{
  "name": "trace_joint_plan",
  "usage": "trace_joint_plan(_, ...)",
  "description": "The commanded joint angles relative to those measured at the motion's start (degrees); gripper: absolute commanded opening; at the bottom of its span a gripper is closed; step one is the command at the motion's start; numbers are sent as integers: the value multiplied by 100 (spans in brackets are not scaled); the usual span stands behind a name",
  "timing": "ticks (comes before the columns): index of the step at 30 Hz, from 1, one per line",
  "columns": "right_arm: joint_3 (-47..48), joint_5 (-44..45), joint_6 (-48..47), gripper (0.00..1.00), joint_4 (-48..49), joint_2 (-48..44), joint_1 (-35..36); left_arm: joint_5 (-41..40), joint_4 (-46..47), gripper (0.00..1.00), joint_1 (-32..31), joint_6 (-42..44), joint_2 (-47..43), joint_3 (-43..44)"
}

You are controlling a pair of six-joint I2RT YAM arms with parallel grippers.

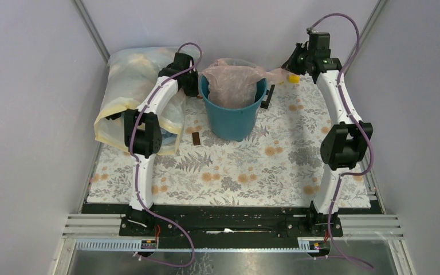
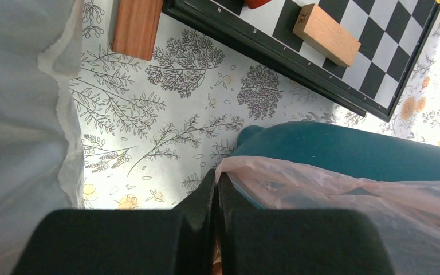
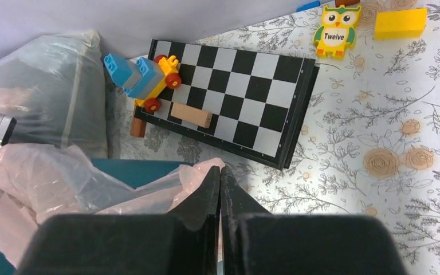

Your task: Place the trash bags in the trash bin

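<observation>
Now I am pinching one edge of the pink trash bag point(image 1: 235, 86) in my left end effector point(image 2: 214, 186) and the opposite edge in my right end effector point(image 3: 220, 180), seemingly spreading it across the teal trash bin point(image 1: 232, 123), which is standing on the worktop point(image 1: 235, 172).

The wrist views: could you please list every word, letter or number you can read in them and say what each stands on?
"Twelve": on the belly of the owl figure.
"g": on the black border of the chessboard; the letter next to it is too blurred to be sure of.
Dark mark on the end of the wooden block lying on the chessboard: too blurred to read.
Nothing else is legible.
</observation>
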Motion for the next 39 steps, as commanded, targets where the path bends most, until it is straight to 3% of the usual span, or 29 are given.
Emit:
trace_joint_plan(1, 352, -129, 65, 0, -424, 591, -10, -63, 139, 0, 35, 125, 97, -43)
trace_joint_plan(9, -1211, -196, 28, 0, 196, 172, -14, 56, 149, 0, 36, 41, -142, 388)
trace_joint_plan(14, -1550, -157, -65, 0, 246, 94, -12, 230, 191, 0, 27, -43, -284, 559)
trace_joint_plan(24, -1699, 317, -285, 0, 236, -954, -18, 64, 473, 0, 122, 85, -758, -837)
trace_joint_plan(31, -1832, 250, -369, 0, 232, -1732, -23, 387, 913, 0, 106, 39, -1458, -1820)
trace_joint_plan(39, -3238, 645, -107, 0, 657, -2766, -19, 441, 1158, 0, 97, -25, -2434, -2317)
